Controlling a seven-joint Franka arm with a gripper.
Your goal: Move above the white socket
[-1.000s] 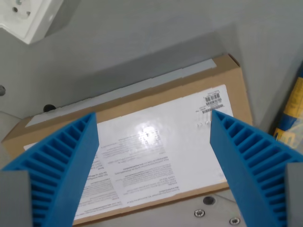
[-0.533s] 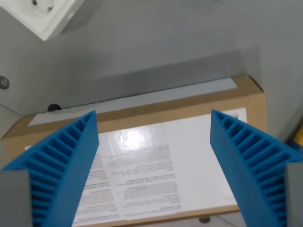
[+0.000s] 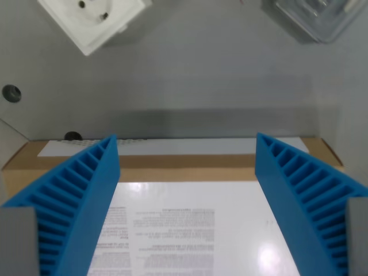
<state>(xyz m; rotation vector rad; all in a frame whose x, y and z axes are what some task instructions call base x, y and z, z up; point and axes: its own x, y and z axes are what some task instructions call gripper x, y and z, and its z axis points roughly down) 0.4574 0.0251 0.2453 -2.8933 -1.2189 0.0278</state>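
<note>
Socket [image 3: 92,20], white, lay ahead toward the wrist view's upper left of the end effector [image 3: 187,201], whose fingers gaped wide, holding nothing.

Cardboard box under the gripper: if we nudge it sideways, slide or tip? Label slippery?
The cardboard box looks flat and broad, so it would probably slide, not tip. Its white label shows glare, so likely slick for the blue fingers. Weight can't be judged; contents hidden.
</note>
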